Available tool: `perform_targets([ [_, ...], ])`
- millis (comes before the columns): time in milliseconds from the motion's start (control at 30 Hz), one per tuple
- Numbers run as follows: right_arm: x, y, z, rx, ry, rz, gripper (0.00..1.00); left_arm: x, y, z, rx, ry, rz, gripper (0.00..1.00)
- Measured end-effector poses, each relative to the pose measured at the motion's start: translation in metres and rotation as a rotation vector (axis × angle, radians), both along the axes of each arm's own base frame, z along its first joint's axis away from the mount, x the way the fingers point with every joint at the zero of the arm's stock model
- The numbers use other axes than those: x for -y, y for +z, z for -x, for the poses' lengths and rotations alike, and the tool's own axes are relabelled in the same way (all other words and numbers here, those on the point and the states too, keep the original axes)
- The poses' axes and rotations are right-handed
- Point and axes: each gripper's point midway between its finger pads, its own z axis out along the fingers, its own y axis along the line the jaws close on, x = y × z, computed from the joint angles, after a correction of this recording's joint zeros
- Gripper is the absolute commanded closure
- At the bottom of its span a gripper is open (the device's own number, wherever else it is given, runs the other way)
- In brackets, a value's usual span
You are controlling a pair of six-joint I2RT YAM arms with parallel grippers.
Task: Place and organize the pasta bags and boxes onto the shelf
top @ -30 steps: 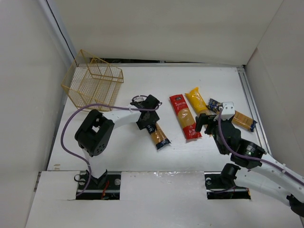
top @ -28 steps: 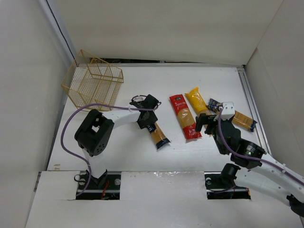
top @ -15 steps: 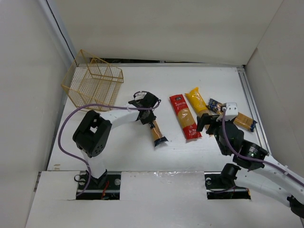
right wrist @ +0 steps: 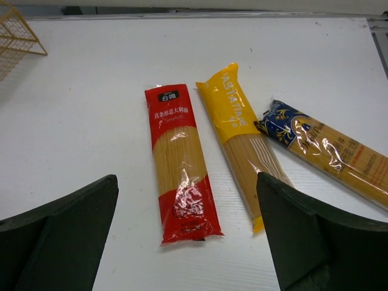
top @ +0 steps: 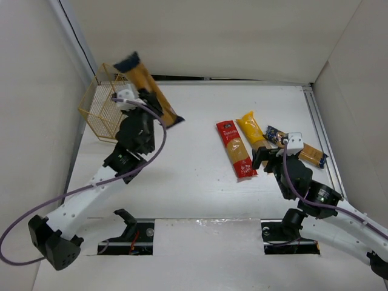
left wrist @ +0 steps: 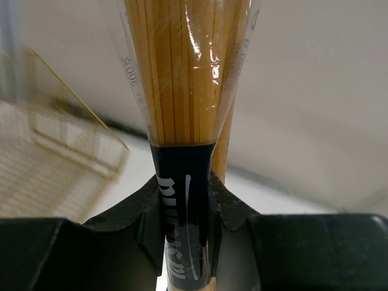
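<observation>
Slippage is the risk: left end effector (left wrist: 185,200) clenches one pack (top: 148,85) around its middle, tilted aloft near the basket (top: 97,112). It could pivot and snag the wire. Right end effector (right wrist: 188,236) gapes empty over the red pack (right wrist: 179,163) on the counter (top: 200,194).

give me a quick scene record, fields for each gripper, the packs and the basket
left gripper: shut on orange-tan pack, held tilted in the air by the basket
right gripper: open, holding nothing, above the table
lying on table: red pack, yellow pack, second orange-tan pack
basket: far left, no pack seen inside
</observation>
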Motion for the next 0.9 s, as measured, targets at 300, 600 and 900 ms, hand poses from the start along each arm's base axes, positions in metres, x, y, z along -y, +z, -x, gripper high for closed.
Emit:
perform_targets([
  [300,0.001,0.007,-0.003,0.03,0.002,0.042,0.0,-0.201,0.056,-0.055,0.093,0.759,-0.055,1.0],
  [600,0.0,0.008,-0.01,0.019,-0.025,0.095,0.0,-0.26,0.023,-0.109,-0.037,0.966,-0.283,1.0],
  [900,-0.001,0.005,-0.011,0.01,-0.033,0.101,0.0,-0.289,0.019,-0.131,-0.032,1.063,-0.344,1.0],
])
